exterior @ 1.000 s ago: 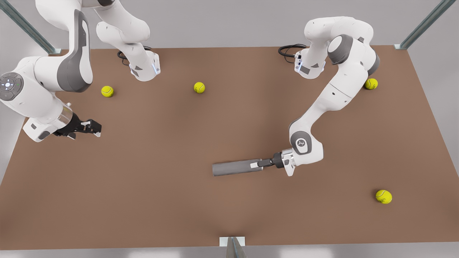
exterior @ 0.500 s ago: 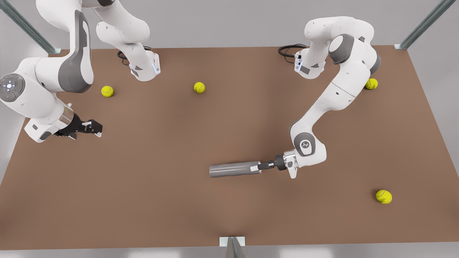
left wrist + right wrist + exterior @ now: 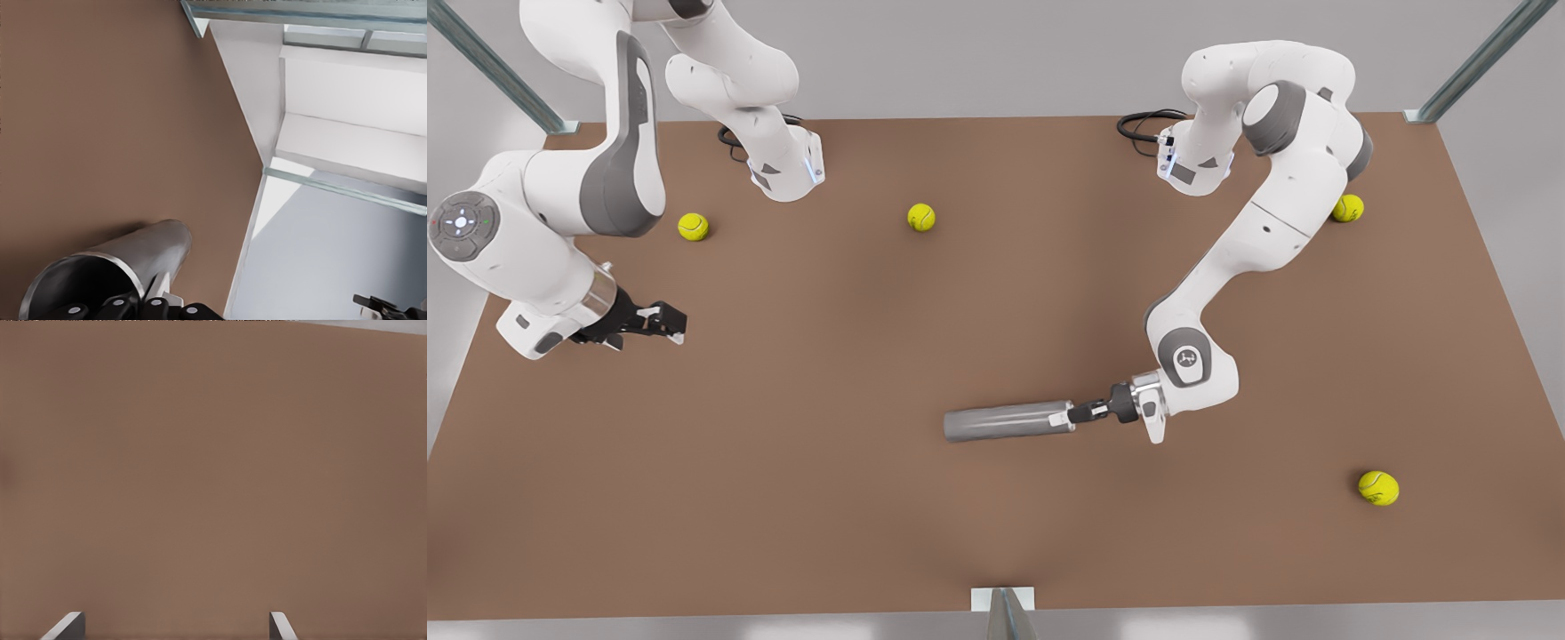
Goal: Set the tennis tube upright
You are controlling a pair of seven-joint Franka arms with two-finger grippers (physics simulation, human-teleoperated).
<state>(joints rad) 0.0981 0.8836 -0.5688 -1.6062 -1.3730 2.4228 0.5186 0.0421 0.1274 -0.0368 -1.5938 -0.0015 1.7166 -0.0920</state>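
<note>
Brown flat bench (image 3: pixel 827 498) under grey walls. Slim dark grey metallic tennis tube (image 3: pixel 1005 422) lying on its side near the bench middle, silvery open rim (image 3: pixel 80 263) close to the left wrist camera. Left gripper (image 3: pixel 1074 415) clamped on the tube end toward the front view's right. Right gripper (image 3: pixel 669 325) waiting above the bench at the front view's left, fingers (image 3: pixel 67 627) apart, holding nothing. Four small yellow tennis balls (image 3: pixel 921 217) scattered well apart from the tube.

The tennis tube (image 3: pixel 1005 422) looks like brushed grey metal with a soft sheen and a lighter silvery rim. The tabletop (image 3: pixel 783 444) is matt, smooth brown. The tennis balls (image 3: pixel 921 217) look fuzzy yellow felt.
</note>
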